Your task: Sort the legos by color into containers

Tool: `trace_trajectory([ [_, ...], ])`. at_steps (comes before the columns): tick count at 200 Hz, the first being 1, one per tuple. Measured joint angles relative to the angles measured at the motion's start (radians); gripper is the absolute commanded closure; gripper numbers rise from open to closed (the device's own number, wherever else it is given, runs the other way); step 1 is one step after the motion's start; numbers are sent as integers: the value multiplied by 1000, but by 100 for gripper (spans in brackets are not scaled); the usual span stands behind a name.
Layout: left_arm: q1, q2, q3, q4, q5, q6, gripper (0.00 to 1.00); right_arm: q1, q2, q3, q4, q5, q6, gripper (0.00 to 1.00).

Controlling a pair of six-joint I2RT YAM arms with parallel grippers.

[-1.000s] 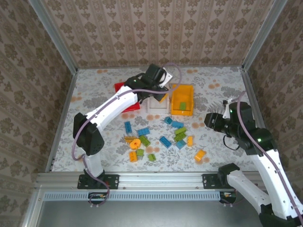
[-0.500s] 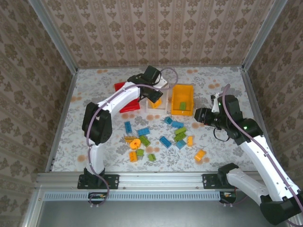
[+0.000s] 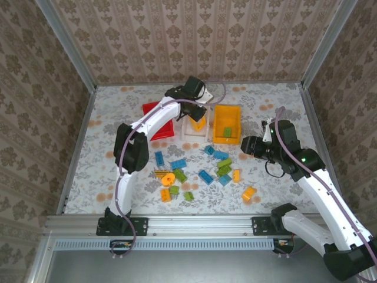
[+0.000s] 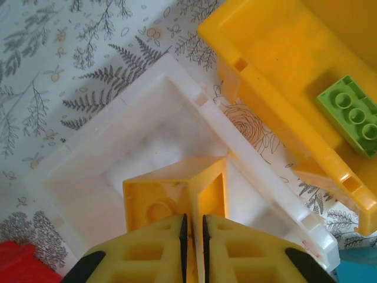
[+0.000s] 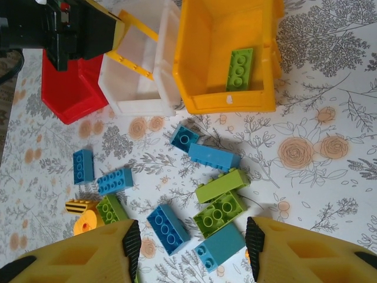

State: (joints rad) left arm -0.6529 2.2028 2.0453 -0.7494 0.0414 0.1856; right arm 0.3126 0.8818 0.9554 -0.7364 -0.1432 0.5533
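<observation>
- The left gripper (image 4: 191, 227) has its yellow fingers only a thin slit apart, pinched on the top edge of a hollow, square orange-yellow plastic brick (image 4: 171, 191), which hangs tilted.
- That brick is over the inside of the white rectangular plastic bin (image 4: 118, 147). This bin sits between the red plastic bin (image 5: 70, 88) and the orange-yellow plastic bin (image 4: 277, 71), which contains one lime-green studded brick (image 4: 350, 115).
- The right gripper (image 5: 193, 242) hovers with its fingers wide apart and nothing between them, above the loose blue, green and orange bricks (image 3: 205, 176) on the floral table (image 3: 112, 147).
- Compared with a second ago, the right gripper has shifted left toward the bins, the left arm's elbow has swung rightward, and the loose bricks lie unchanged.
</observation>
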Motion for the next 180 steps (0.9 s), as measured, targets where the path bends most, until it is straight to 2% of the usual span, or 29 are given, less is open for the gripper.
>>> trace_trajectory([
  [27, 0, 16, 58, -24, -19, 11, 80, 0, 4, 0, 0, 0, 0, 46],
  [53, 0, 32, 100, -32, -42, 17, 76, 0, 5, 0, 0, 0, 0, 46],
  [100, 0, -11, 71, -27, -65, -36, 59, 0, 17, 0, -4, 7, -1, 46],
  [134, 0, -190, -13, -16, -67, -166, 53, 0, 57, 1, -11, 12, -4, 45],
  [180, 0, -575, -241, 33, -37, -387, 46, 43, 105, 8, -40, 51, -5, 44],
])
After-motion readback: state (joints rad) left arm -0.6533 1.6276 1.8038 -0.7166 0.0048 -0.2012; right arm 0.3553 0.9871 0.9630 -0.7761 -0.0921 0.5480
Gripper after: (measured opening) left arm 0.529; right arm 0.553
